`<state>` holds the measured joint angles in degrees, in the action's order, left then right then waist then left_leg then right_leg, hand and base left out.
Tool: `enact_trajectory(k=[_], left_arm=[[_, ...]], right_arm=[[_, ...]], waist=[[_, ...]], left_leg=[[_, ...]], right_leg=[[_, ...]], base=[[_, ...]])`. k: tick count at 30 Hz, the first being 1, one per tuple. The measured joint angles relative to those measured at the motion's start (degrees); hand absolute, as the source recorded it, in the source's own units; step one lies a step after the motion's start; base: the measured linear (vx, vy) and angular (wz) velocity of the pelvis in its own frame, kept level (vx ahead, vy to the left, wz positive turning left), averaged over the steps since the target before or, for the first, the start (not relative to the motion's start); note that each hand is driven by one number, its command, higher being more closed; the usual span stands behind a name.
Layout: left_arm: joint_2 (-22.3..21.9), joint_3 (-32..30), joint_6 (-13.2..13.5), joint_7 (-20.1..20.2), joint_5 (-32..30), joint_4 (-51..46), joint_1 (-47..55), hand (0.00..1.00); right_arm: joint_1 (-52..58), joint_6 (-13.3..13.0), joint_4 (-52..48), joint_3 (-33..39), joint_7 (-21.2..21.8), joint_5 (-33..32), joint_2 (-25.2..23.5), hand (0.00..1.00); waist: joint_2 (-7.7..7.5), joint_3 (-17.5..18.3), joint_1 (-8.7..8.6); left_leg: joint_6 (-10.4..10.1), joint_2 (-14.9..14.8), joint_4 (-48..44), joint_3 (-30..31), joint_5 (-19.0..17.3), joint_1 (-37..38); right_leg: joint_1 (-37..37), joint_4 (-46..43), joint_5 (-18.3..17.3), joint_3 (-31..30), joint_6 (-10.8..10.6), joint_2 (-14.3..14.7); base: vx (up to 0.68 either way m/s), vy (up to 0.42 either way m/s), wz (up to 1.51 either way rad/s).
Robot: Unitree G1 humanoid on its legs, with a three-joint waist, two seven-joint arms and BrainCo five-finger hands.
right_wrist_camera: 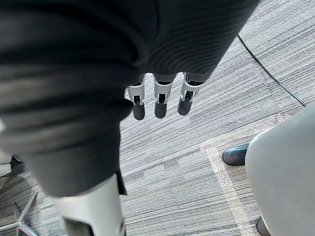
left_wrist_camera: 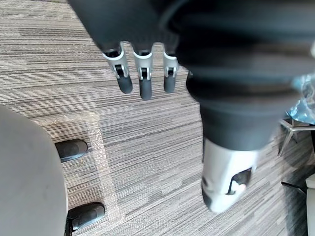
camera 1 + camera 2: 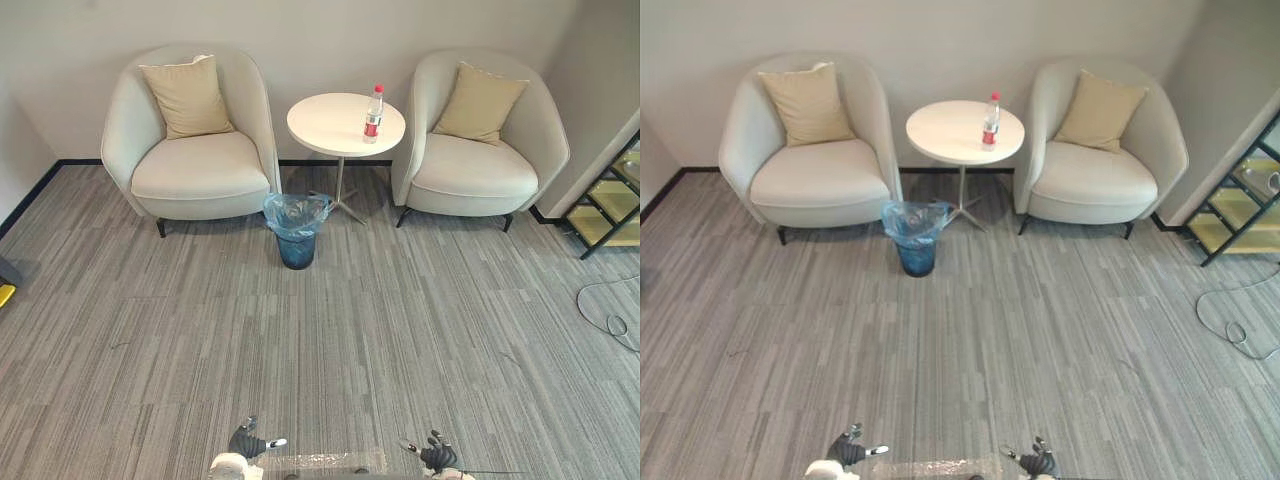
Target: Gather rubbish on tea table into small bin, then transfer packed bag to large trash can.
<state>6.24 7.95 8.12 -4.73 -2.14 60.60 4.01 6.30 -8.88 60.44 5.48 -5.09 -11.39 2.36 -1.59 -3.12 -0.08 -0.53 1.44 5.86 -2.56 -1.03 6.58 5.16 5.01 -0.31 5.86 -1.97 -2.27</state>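
Head views:
- Clear plastic bottle with red label and cap (image 3: pixel 373 114) stands upright on round white tea table (image 3: pixel 325 128), near its right rim.
- Small dark bin lined with blue bag (image 3: pixel 296 229) sits on grey striped carpet (image 3: pixel 400 330), just beside table's foot.
- Cream armchair (image 3: pixel 195 165) at left, second cream armchair (image 3: pixel 478 165) at right.
- Left hand (image 3: pixel 247 442) and right hand (image 3: pixel 437 455) low at near edge, well apart from bottle, with a stretch of carpet between.

Wrist views:
- Left fingers (image 2: pixel 143 73) and right fingers (image 1: pixel 161 98) hang straight and released, grasping nothing.

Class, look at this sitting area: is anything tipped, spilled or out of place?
Nothing stands out. The bottle stands upright on the round table, and the small bin with its blue bag stands upright on the carpet.
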Motion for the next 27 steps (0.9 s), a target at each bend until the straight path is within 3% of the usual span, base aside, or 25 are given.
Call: enact_trajectory(k=[17, 20, 21, 23, 25, 27], left_arm=[[0.3, 2.1, -0.1, -0.1, 0.1, 0.8, -1.5, 0.00], [0.4, 2.1, -0.2, -0.1, 0.1, 0.8, -2.2, 0.00], [0.1, 2.0, -0.3, -0.1, 0.1, 0.7, -2.7, 0.00], [-0.4, 0.7, -0.6, -0.1, 0.1, -1.1, -3.4, 0.00], [-1.4, -1.8, -0.8, -0.2, 0.2, -3.4, -3.3, 0.00], [-2.6, -2.3, -0.8, -0.4, 0.8, -4.4, -3.3, 0.00]], right_arm=[[-0.4, 0.0, 1.1, 1.0, 0.0, -5.0, 0.0, 0.00], [-0.5, -0.2, 0.8, 1.0, 0.0, -6.3, 0.0, 0.00], [-0.5, -0.3, 0.3, 1.0, -0.1, -7.1, 0.1, 0.00], [-0.3, -0.3, -1.4, 1.0, -0.3, -7.3, -0.1, 0.00], [-0.5, -0.4, -3.7, 1.1, -0.6, -7.4, -0.1, 0.00], [-0.5, -0.3, -3.6, 1.2, -1.0, -7.9, 0.3, 0.00]], waist=[[0.02, -0.5, -0.28], [-0.03, -1.1, -0.38], [1.00, -2.0, -0.54], [0.29, -3.2, -0.50], [1.01, -5.4, -0.02], [1.80, -5.6, 0.01]], left_leg=[[-0.9, -1.0, -0.2, -1.2, -1.8, -0.5], [-1.5, -2.4, -11.2, -2.3, -7.7, -4.9], [-2.5, -3.8, -18.4, -2.9, -11.0, -7.0], [-3.4, -5.6, -32.5, -5.6, -11.8, -12.7], [-4.2, -8.5, -45.4, -8.0, -13.2, -17.8], [-3.3, -9.6, -46.0, -9.1, -15.1, -20.3]], right_leg=[[-0.4, 0.0, -0.8, -0.9, 0.3, 1.2], [-1.2, -2.6, -2.8, -1.7, 1.4, 1.8], [-1.2, -4.0, -4.1, -1.9, 2.0, 2.7], [-0.9, -5.6, -5.4, -3.0, 3.1, 2.9], [1.0, -6.9, -7.0, -4.3, 4.1, 3.2], [2.3, -7.6, -9.2, -5.6, 4.8, 2.8]], base=[[-0.01, -0.025, -0.03], [0.09, -0.046, -0.18], [0.11, -0.051, -0.03], [0.10, -0.078, -0.14], [0.17, -0.041, -0.32], [0.20, 0.023, -0.27]])
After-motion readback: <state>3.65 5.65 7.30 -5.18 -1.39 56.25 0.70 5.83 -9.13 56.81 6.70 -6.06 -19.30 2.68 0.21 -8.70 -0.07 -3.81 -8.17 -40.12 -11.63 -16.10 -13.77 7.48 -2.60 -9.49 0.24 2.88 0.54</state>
